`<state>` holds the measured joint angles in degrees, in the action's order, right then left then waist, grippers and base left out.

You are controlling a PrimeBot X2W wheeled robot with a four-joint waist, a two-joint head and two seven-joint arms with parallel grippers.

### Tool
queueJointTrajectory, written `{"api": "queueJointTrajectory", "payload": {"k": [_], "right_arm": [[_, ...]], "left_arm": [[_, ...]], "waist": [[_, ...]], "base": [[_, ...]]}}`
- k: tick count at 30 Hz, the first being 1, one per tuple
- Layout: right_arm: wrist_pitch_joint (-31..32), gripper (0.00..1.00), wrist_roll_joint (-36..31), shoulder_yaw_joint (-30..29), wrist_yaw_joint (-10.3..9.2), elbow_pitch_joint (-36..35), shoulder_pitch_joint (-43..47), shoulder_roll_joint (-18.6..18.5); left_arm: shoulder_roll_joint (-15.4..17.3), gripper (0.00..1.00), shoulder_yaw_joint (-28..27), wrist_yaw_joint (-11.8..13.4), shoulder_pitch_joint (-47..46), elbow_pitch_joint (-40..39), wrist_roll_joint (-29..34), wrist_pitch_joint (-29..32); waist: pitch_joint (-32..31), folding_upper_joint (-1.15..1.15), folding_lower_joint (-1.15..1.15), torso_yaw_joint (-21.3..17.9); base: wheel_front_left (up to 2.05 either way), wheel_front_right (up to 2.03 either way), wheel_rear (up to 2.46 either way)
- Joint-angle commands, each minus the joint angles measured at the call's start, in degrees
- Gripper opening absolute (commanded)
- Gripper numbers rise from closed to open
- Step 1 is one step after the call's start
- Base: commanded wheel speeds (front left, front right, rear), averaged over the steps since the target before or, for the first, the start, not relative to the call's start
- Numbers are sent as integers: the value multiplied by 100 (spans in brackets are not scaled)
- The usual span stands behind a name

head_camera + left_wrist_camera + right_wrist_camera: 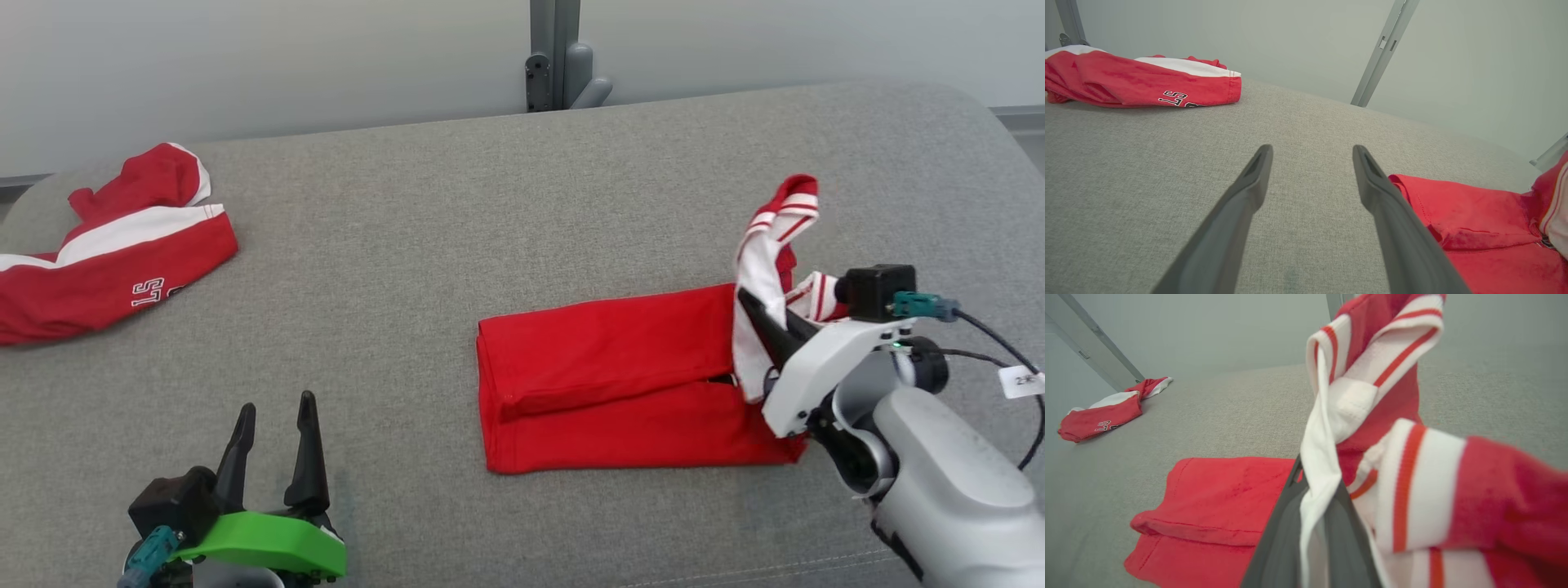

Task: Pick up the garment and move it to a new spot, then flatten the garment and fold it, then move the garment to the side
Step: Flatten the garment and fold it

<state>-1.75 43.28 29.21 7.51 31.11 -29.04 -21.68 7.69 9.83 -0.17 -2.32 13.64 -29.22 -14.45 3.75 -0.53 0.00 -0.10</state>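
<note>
In the head view the right arm enters from the lower right corner, its pale forearm sloping up and left, wrist bent so the right gripper [747, 304] points toward the upper left. Its dark fingers are pressed together on a white, red-striped part of the garment [620, 384], holding that part raised above the rest. In the right wrist view the same striped cloth runs between the fingers of the gripper [1312, 490] and bunches up the middle and right of the frame.

The rest of the garment is a folded red rectangle lying flat on the grey cushion [408, 245], right of centre in the head view, its right end under the raised part.

The left gripper [277, 402] sits at the lower left, green wrist shell at the bottom edge, fingers pointing up the frame and spread apart with nothing between them. In the left wrist view it [1312, 149] hangs over bare cushion, the garment's edge at lower right.

A second red-and-white garment [106, 261] lies crumpled at the upper left.
</note>
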Motion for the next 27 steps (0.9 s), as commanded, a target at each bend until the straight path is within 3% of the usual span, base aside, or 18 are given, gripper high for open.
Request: {"api": "queueJointTrajectory", "payload": {"k": [1, 6, 14, 27], "right_arm": [[39, 0, 40, 31, -5, -151, 102, 148], [58, 0, 13, 146, -4, -311, 174, 743], [33, 0, 68, 388, -4, -91, 120, 1317], [-207, 0, 319, 813, -3, 736, -160, 1764]], "left_arm": [[19, 100, 7, 14, 61, -8, -48, -7], [12, 100, 53, -12, -23, -16, -60, -5], [-13, 100, 117, -34, -142, 24, -52, -6], [-29, 100, 206, -65, -305, 134, -22, -28]], "waist": [[1, 53, 0, 35], [43, 53, 0, 157], [104, 53, 0, 327], [192, 53, 0, 507]], "base": [[0, 0, 0], [0, 0, 0], [0, 0, 0], [0, 0, 0]]}}
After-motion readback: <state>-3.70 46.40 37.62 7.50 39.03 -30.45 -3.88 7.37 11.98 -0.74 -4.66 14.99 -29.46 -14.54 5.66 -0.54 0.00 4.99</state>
